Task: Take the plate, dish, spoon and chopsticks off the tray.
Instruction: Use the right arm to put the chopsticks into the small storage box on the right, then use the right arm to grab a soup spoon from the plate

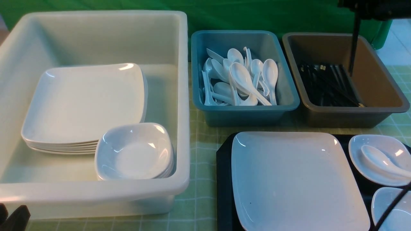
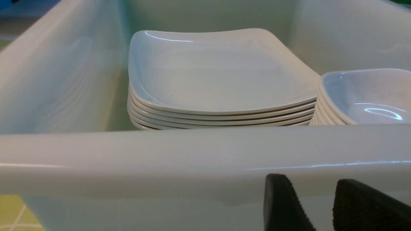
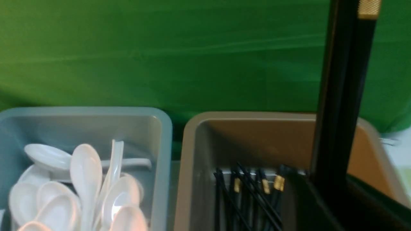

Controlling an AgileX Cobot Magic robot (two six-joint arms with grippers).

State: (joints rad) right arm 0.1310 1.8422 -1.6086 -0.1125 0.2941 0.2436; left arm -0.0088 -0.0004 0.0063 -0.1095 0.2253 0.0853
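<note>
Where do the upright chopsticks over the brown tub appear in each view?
Front view: the chopsticks hang upright at top right, tips pointing down over the brown tub.
Left wrist view: not in it.
Right wrist view: the chopsticks fill the right side, close up, gold band at top.
Shared landmark: the brown tub.

Left: large bin (image 1: 184, 96), holding a plate stack (image 1: 83, 102), with a dish stack (image 1: 135, 150) at that stack's near right corner.
Centre, farther back: spoon tub (image 1: 245, 117) with a spoon heap (image 1: 244, 80) inside.
Right of it: stick tub (image 1: 398, 102); chopsticks (image 1: 354, 45) hang upright over the sticks (image 1: 327, 89) lying inside.
Near right: tray (image 1: 223, 179) carrying plate (image 1: 289, 179). Right of plate, dish (image 1: 359, 160) with spoon (image 1: 382, 160) in it; another dish (image 1: 401, 218) nearer.
</note>
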